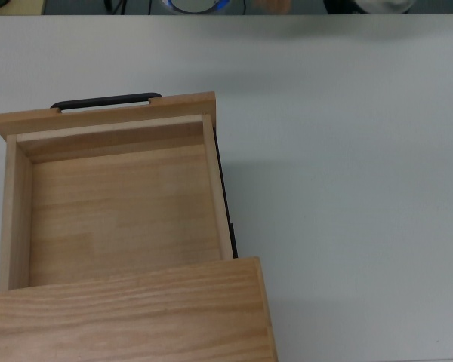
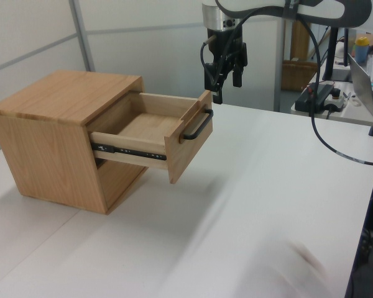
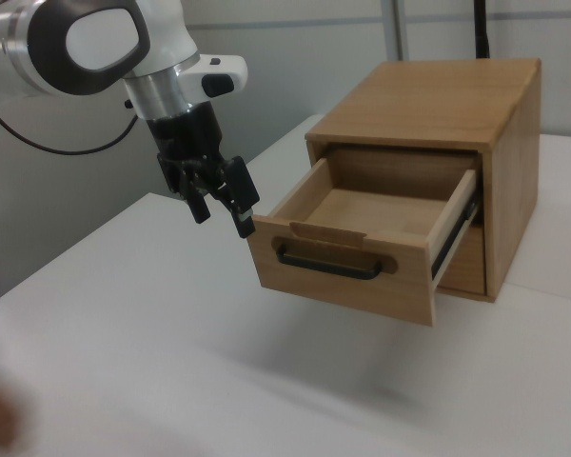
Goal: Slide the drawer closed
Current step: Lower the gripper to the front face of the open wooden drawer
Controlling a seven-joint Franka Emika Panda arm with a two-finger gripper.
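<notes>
The drawer (image 1: 121,219) is a light wood tray, pulled far out of its cabinet (image 1: 128,317), and it is empty inside. A black bar handle (image 1: 106,100) runs across its front panel (image 1: 106,115). The top view does not show my gripper. In the left view the drawer (image 2: 150,127) juts to the right, and my gripper (image 2: 227,90) hangs open just above and behind the front panel's upper corner, holding nothing. In the right view the gripper (image 3: 223,223) is close to the left end of the front panel (image 3: 343,267), higher than the handle (image 3: 328,265).
The cabinet (image 2: 62,136) stands on a white table (image 2: 255,205). A black cable (image 2: 326,139) droops from the arm at the left view's right. Behind the table there, a power strip (image 2: 320,96) and a laptop edge (image 2: 367,81) lie on a desk.
</notes>
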